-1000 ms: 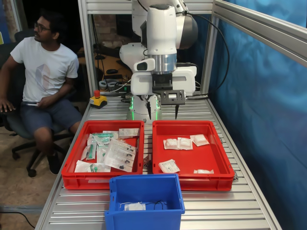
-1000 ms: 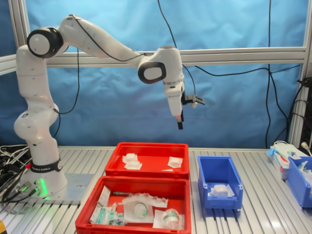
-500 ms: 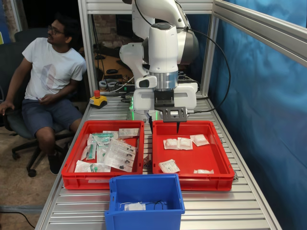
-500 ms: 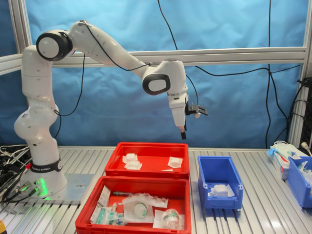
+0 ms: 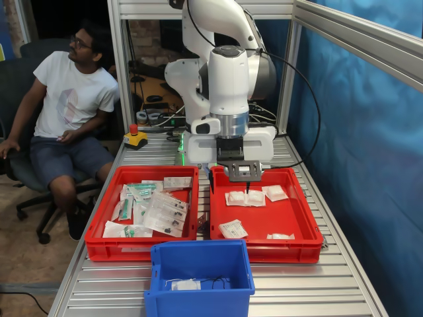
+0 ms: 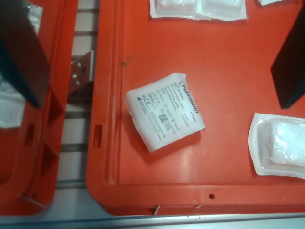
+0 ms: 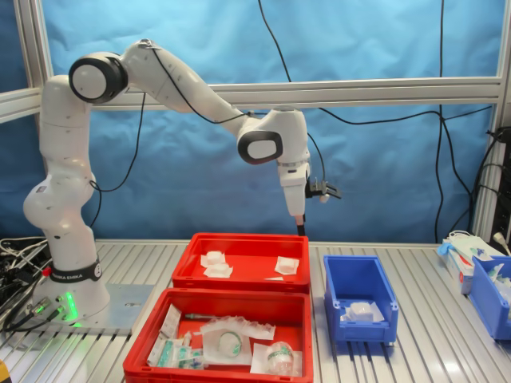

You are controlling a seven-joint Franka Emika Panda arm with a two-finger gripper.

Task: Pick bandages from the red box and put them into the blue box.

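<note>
The wrist view looks straight down into the red box [image 6: 200, 62], where a printed white bandage [image 6: 164, 110] lies flat between the two dark fingers [image 6: 21, 57], which stand wide apart and touch nothing. Another bandage [image 6: 280, 145] lies near it by the box rim, and two more [image 6: 198, 7] lie side by side farther in.

In the first exterior view the gripper [image 5: 229, 183] hangs over the red box [image 5: 294, 221], jaws wide and empty, above the pair of bandages [image 5: 245, 197]. Another bandage [image 5: 232, 229] lies nearer the front wall. To the first exterior view's left, a second red tray [image 5: 106, 228] holds long clear packets [image 5: 164, 212]. The blue box [image 5: 200, 281] stands in front of both on the surface [image 5: 297, 290], with a white packet [image 5: 186, 284] inside.

In the second exterior view the gripper [image 7: 301, 229] is just above the red box [image 7: 239, 275].
</note>
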